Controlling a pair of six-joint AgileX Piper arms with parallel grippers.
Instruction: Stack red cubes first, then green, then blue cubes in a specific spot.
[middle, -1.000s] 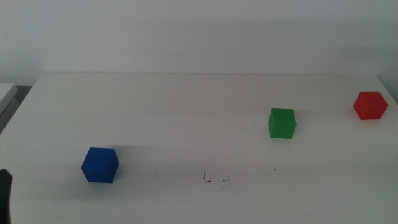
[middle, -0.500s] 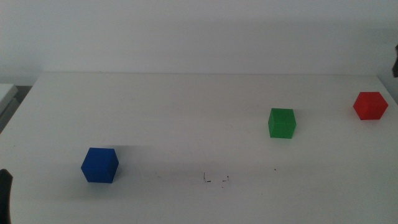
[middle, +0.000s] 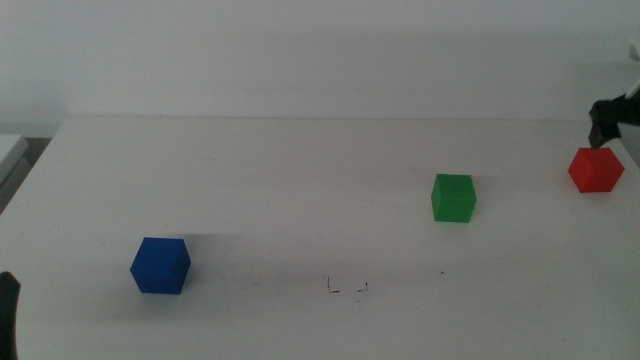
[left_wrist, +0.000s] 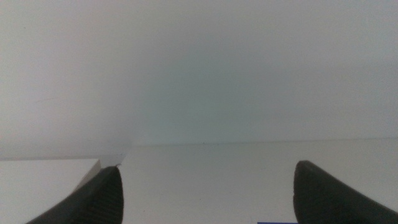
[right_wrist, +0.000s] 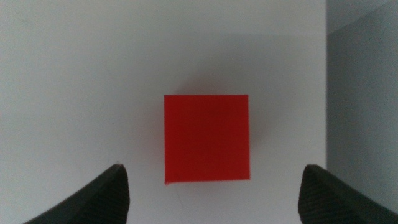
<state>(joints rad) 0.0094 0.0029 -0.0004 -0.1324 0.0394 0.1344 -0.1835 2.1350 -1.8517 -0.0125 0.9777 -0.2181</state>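
The red cube (middle: 596, 169) sits at the far right of the white table, the green cube (middle: 453, 197) to its left and the blue cube (middle: 160, 265) at the front left. Thin black corner marks (middle: 348, 289) outline the spot near the front middle. My right gripper (middle: 606, 128) hovers just above and behind the red cube. In its wrist view it (right_wrist: 212, 186) is open, looking straight down on the red cube (right_wrist: 206, 138), its jaws wide on either side. My left gripper (left_wrist: 208, 180) waits open at the front left corner (middle: 6, 310).
A lone black dot (middle: 443, 271) lies right of the marks. The table's right edge (right_wrist: 328, 112) runs close beside the red cube, with a grey drop beyond. A white object (middle: 10, 150) sits off the table's left side.
My right gripper has come into the middle view from the right edge and lowered toward the red cube. The cubes and the left arm have not moved.
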